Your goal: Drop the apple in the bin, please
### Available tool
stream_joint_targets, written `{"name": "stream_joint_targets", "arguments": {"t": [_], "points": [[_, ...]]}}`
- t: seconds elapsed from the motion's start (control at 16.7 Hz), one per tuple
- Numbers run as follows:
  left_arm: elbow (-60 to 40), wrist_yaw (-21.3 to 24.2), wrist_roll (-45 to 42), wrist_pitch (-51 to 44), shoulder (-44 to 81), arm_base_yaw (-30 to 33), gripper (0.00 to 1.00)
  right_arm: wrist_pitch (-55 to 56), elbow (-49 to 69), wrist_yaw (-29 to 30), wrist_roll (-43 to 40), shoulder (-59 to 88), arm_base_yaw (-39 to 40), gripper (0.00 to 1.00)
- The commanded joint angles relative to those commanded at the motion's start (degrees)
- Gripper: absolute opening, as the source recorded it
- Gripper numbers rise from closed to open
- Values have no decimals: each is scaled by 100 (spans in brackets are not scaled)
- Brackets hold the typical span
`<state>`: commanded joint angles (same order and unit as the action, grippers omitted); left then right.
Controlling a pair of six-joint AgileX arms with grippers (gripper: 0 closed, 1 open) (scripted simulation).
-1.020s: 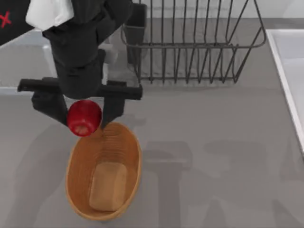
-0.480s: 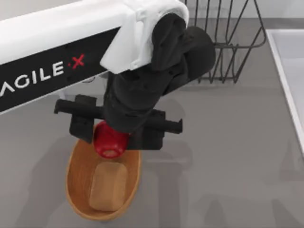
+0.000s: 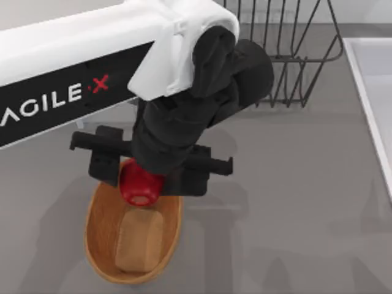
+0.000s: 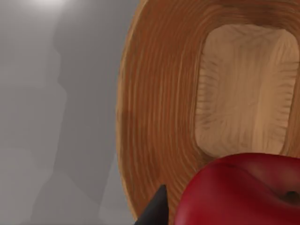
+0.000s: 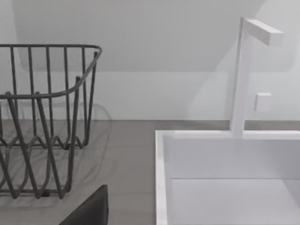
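Note:
The apple [image 3: 139,187], red and glossy, hangs between the black fingers of my left gripper [image 3: 142,182], which is shut on it. It sits just above the far end of the bin [image 3: 92,226], an oval orange-brown woven basket with a tan pad [image 3: 139,240] on its bottom. The left wrist view looks straight down past the apple [image 4: 239,192] into the bin [image 4: 154,117] and its pad [image 4: 246,89], with one dark fingertip [image 4: 154,211] beside the fruit. A dark part of my right gripper [image 5: 91,211] shows at the right wrist view's edge.
A black wire dish rack [image 3: 288,67] stands at the back of the table, also seen from the right wrist [image 5: 42,122]. A white sink [image 5: 229,178] with a faucet [image 5: 246,75] lies along the table's right side [image 3: 373,92].
The left arm has swung in over the table, carrying the apple from the bin's far rim to above its inside. In the last half second it barely moved.

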<state>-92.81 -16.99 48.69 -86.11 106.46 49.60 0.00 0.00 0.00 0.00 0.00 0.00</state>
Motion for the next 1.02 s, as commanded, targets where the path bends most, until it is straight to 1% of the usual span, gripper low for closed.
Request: {"name": "stream_joint_targets", "arguments": {"t": [0.36,0.66,1.02], "points": [[1279,-42,-179,1263,-50,-168,0,0,0,0,0,0,0,100],[1419,-57,-227,1404,-40,-206,0,0,0,0,0,0,0,100],[1419,-57,-227,1404,-40,-206,45,0,0,0,0,0,0,100]]}}
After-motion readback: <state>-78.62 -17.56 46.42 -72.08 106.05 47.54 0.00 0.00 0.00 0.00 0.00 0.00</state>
